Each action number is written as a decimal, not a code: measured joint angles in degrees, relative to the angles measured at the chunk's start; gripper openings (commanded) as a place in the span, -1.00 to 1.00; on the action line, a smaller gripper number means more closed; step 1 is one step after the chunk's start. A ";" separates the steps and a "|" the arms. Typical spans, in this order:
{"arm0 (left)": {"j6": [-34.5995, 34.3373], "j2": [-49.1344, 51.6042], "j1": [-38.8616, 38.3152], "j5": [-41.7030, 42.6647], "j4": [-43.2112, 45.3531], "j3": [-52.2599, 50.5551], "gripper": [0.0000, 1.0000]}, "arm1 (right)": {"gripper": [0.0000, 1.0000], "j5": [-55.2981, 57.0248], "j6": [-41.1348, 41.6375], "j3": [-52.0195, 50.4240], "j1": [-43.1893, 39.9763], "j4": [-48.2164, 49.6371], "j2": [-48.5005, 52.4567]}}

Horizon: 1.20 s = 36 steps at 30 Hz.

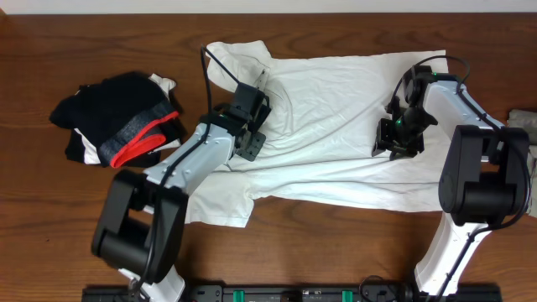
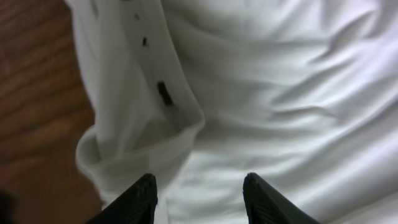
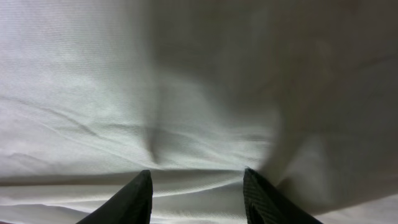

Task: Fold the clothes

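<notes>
I see the white T-shirt (image 1: 336,109) lying spread out and rumpled across the middle of the worktop (image 1: 50,235), with one sleeve at the near edge and one at the far edge. The left fingers (image 1: 250,126) hang apart over the shirt's left part, next to a folded-over edge of cloth, and grip nothing. The right fingers (image 1: 396,138) also stand apart, just above plain fabric on the right side. A heap of black garments (image 1: 117,126) sits on the left, clear of the shirt.
</notes>
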 measured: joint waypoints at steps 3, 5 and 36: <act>2.23 1.49 0.07 -1.42 2.08 0.00 -0.07 | -0.07 0.00 0.00 0.00 0.00 0.00 0.00; 3.13 1.92 0.07 -2.56 3.28 0.00 -0.20 | -0.07 0.02 0.00 0.00 0.00 0.00 0.00; 2.60 -1.55 -1.38 -12.28 0.74 0.02 -0.24 | -0.07 0.09 0.00 0.00 0.00 0.00 0.00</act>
